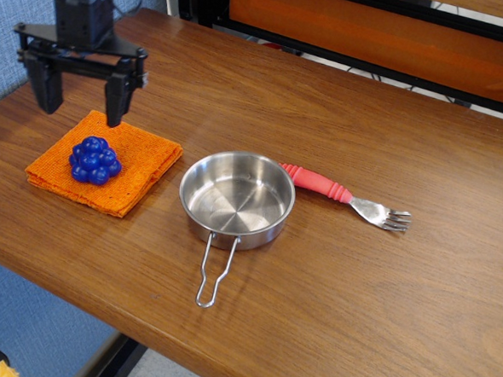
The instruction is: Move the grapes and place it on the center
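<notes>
The grapes (94, 160), a small glossy deep-blue cluster, sit on the orange folded cloth (137, 166) at the left of the brown wooden table. My gripper (80, 110) is black, open and empty. It hangs above the far left part of the cloth, behind and a little left of the grapes, with its two fingers pointing down and not touching them. The bare wood of the table's center (265, 112) lies to the right, beyond the pan.
A round steel pan (236, 198) with a wire handle stands right of the cloth. A fork with a red handle (343, 197) lies behind the pan's right side. The table's front edge runs close below the cloth and pan handle.
</notes>
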`<state>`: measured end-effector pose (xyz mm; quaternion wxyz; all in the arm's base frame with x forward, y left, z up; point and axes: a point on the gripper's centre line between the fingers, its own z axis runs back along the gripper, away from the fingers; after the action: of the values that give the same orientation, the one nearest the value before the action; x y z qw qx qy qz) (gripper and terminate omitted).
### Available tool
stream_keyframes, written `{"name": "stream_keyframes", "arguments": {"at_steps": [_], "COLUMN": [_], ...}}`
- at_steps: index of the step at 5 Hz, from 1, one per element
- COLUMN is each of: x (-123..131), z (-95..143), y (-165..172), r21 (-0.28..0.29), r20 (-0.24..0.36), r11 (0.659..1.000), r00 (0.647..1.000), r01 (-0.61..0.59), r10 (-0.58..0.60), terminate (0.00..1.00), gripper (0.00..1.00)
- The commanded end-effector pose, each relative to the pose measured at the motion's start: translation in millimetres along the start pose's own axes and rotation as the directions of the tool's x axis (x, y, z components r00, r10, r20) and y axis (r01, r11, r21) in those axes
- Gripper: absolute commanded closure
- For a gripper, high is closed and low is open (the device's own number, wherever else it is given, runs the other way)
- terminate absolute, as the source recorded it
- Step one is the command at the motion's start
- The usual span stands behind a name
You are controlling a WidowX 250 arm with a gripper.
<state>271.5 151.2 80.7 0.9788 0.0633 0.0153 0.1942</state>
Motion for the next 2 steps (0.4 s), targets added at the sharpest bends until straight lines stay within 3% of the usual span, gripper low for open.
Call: {"name": "stream_keyframes", "arguments": {"at_steps": [1, 2], "x": [-0.2, -2.4], "z": [-13.0, -19.8], "y": [9.2, 2.6], "r21": [0.012, 0.004], "r20": [0.027, 0.033], "r11": [1.000, 1.000], "r00": [0.999, 0.999], "r01": [-0.022, -0.025], "r10": [0.021, 0.025], "terminate": [0.00, 0.00], "gripper": [0.00, 0.00]}}
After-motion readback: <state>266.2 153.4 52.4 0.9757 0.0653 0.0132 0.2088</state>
